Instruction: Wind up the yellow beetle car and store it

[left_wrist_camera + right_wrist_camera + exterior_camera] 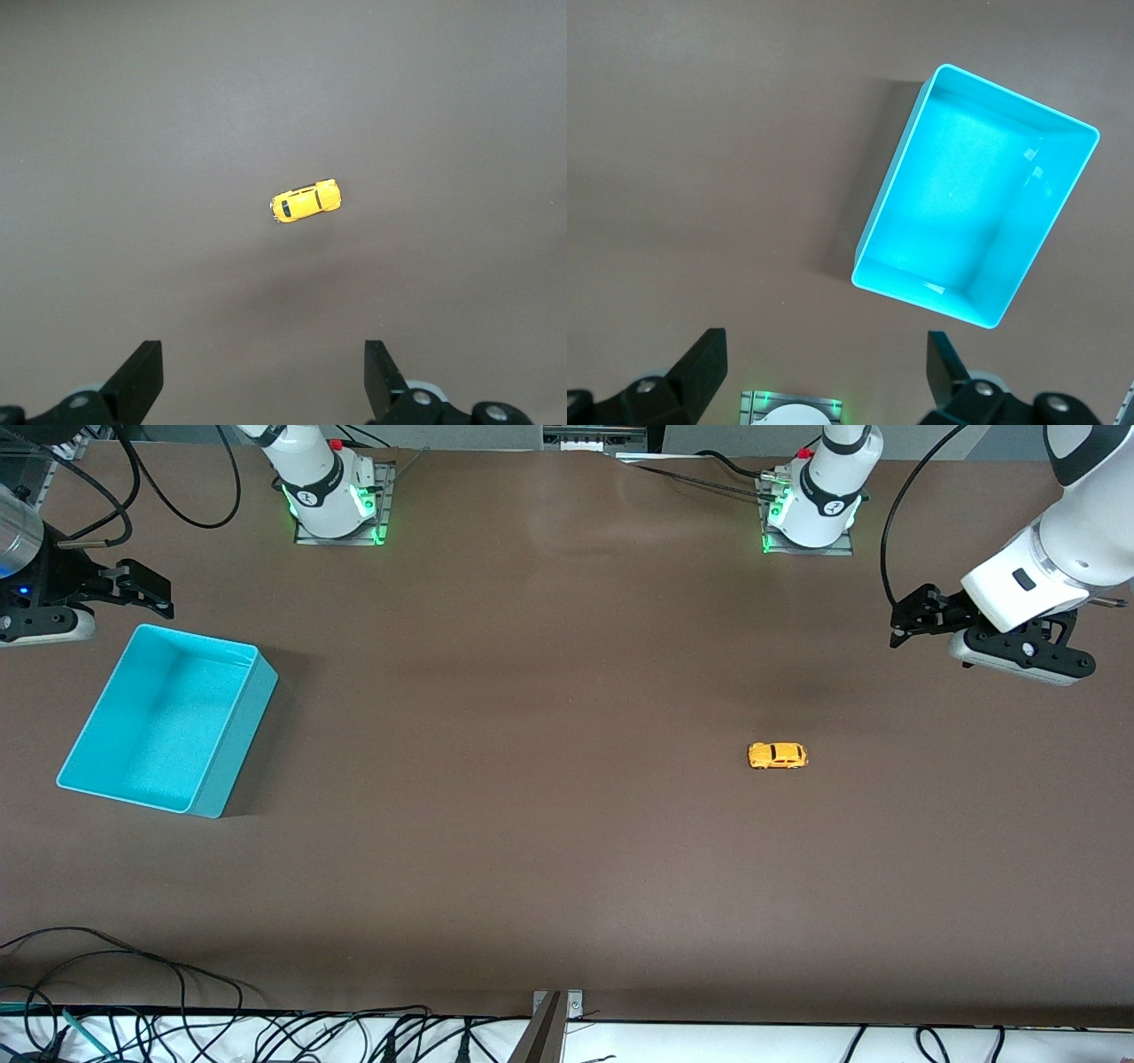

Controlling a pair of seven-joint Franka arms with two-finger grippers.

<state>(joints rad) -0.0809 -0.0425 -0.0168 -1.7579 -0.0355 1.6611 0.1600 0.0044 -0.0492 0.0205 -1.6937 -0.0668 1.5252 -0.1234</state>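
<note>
The car (778, 755) sits on its wheels on the brown surface (532, 824), out in the open toward the left arm's end, about midway between the edge where the arm bases stand and the edge nearest the front camera. Nothing touches it, and it lies lengthwise along the surface.

The left claw (902, 625) hangs in the air over the left arm's end of the surface, up toward the base edge, its fingers (142, 376) spread wide with nothing between them; the car (305, 201) shows well clear of them in its wrist view.

The right claw (151, 592) hangs over the right arm's end, by the bin's corner closest to the bases, also spread wide and holding nothing.

The bin (80, 740) stands open and turned at a slant near that end, well apart from the car; its inside (970, 199) holds nothing
</note>
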